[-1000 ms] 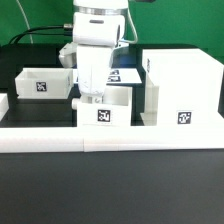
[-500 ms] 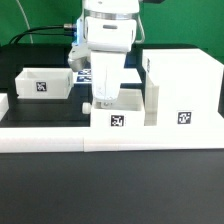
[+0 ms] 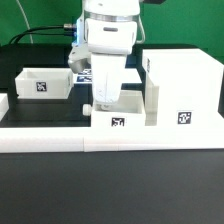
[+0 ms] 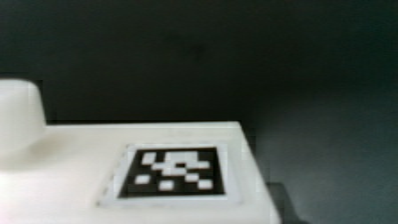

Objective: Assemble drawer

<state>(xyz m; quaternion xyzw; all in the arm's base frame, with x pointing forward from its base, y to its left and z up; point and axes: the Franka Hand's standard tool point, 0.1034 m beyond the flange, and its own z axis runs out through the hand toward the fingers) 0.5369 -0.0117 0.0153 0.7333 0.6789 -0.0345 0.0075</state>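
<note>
On the desk (image 3: 40,112), mid-scene: the tool (image 3: 99,102) stood low over a drawer part.
You saw it at the small tagged box (image 3: 124,112), on the side toward the exterior view's left, with the large cabinet (image 3: 185,85) just beside that box. You could not tell whether its jaws gripped anything. A second small box (image 3: 42,82) lay well apart.

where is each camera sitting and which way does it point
Exterior view: off the arm, looking across the table slightly from above; shows the arm and gripper at the small tagged box.
Wrist view: on the wrist, close over a white tagged surface; no finger clearly shows.
Shared: likely that same box's tag.
</note>
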